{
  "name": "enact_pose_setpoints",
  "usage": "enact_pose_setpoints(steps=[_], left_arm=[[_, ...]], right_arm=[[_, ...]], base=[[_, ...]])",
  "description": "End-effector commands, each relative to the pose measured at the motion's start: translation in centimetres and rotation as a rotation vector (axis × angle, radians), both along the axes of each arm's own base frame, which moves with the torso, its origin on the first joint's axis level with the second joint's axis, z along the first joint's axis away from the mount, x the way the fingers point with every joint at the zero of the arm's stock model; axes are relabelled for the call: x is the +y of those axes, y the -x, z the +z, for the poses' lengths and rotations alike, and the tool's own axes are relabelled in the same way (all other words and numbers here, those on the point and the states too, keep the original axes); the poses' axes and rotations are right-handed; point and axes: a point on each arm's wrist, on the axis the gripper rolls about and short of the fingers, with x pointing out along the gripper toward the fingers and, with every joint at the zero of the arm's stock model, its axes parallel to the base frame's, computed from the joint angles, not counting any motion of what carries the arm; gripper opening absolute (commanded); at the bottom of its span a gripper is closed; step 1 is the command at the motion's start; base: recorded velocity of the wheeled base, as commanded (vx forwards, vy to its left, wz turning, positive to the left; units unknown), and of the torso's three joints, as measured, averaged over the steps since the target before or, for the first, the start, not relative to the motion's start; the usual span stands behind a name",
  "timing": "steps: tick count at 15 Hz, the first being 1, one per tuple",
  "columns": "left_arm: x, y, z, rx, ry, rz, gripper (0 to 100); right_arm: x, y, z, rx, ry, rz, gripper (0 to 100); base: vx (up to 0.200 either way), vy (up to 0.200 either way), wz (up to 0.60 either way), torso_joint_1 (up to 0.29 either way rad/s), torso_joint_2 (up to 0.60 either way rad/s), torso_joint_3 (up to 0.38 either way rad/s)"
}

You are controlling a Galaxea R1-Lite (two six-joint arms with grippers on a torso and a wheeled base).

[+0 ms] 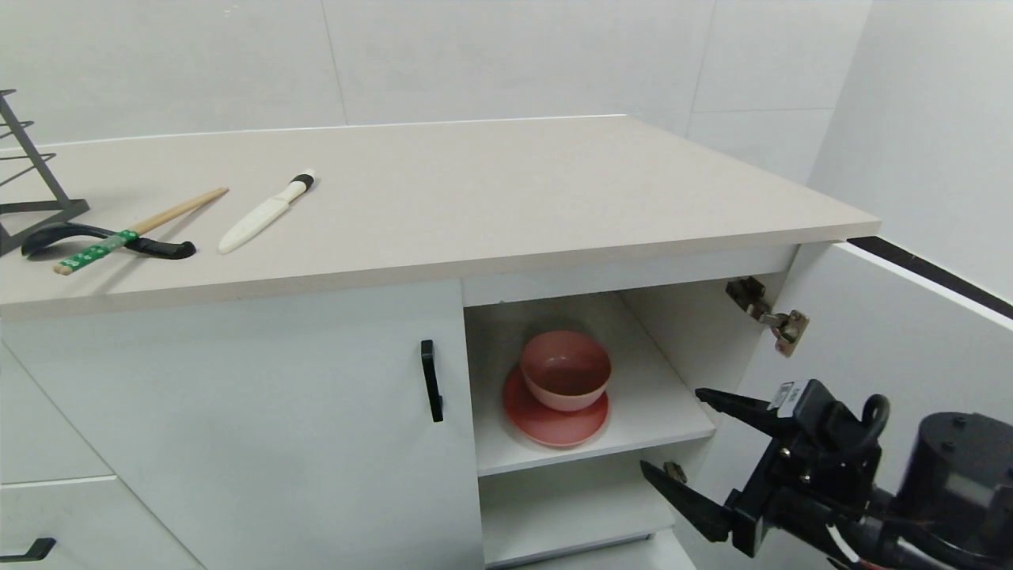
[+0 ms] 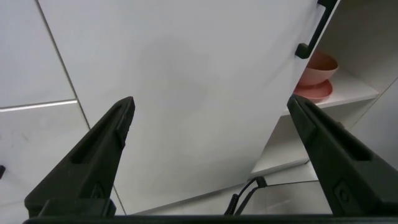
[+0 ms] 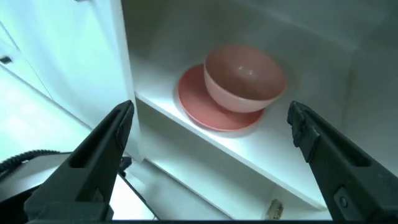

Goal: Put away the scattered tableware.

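Tableware stands part stored, part loose. At the far left of the counter (image 1: 514,190), just beside a black rack (image 1: 36,182), we find a black spoon (image 1: 103,237) with chopsticks (image 1: 138,229) lying across it, touching. Near them to the right lies a white knife (image 1: 265,214), apart from both. We judge these three items outstanding: none is in the cupboard.

Below the counter, the left door (image 1: 237,427) is shut. The left gripper (image 2: 210,102) hangs low in front of that door, jaws spread wide, nothing between them.

Right of that door the cupboard is open. On its upper shelf (image 1: 665,412) a pink bowl (image 1: 565,370) sits on a red plate (image 1: 554,427); we record these two as put away. The right door (image 1: 870,340) stands swung wide.

The right gripper (image 1: 673,431) is at the mouth of the open compartment, near the shelf's front edge and apart from the bowl, jaws wide open and empty.

Our assessment: the job is partly done. Two pieces are stored and three are left to collect from the far left of the counter, well apart from either gripper.
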Motion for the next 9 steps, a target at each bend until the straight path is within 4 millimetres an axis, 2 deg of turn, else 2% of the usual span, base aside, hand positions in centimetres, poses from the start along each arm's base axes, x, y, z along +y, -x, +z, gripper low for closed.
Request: enact_pose_setpoints(steps=[1,4,9], left_arm=[[0.0,0.0,0.0,0.002,-0.002,0.002,100],[0.2,0.0,-0.5,0.039,-0.069,0.097,100],[0.2,0.0,-0.6,0.051,-0.092,0.067,100]], right_arm=[[-1.3,1.7,2.4,-0.079,-0.047,-0.015,100],[-3.9,1.7,3.8,-0.135,-0.064,-0.172,100],[-6.5,3.7,4.1,-0.069,-0.024,-0.271,100]], base=[[0.000,0.000,0.00,0.000,0.00,0.000],[0.000,0.000,0.00,0.000,0.00,0.000],[0.000,0.000,0.00,0.000,0.00,0.000]])
